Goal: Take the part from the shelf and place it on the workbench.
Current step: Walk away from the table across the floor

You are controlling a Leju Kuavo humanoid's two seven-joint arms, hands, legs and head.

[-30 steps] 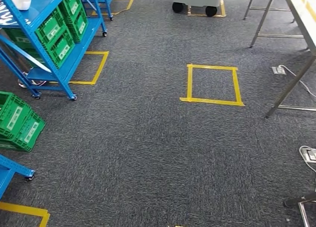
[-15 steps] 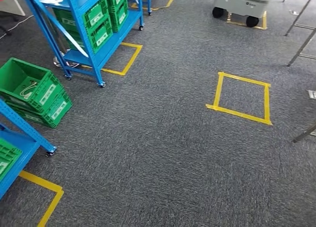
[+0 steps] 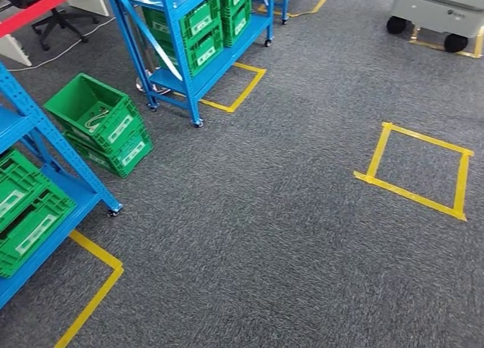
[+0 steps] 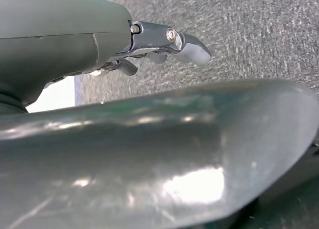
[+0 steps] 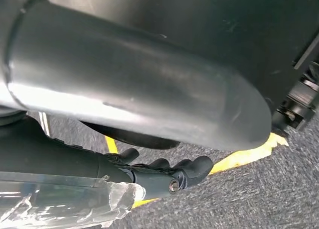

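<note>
1. Looking down on grey carpet [image 3: 268, 234], the head view takes in a blue wheeled shelf [image 3: 188, 60] at upper left, loaded with green crates [image 3: 200, 32].
2. Two stacked green crates [image 3: 101, 132] sit on the carpet beside it, the top one level, with a pale thin item inside that is too small to name; which part the task means, I cannot tell.
3. A nearer blue shelf [image 3: 34, 147] at the left edge carries more green crates [image 3: 26, 212].
4. Yellow tape squares [image 3: 420, 170] mark the floor, and a grey wheeled cart [image 3: 439, 11] stands at upper right.
5. The left hand [image 4: 158, 45] hangs over the carpet, fingers outstretched, holding nothing.
6. The right hand [image 5: 169, 171] hangs above yellow tape, fingers loosely curled and apart, empty.
</note>
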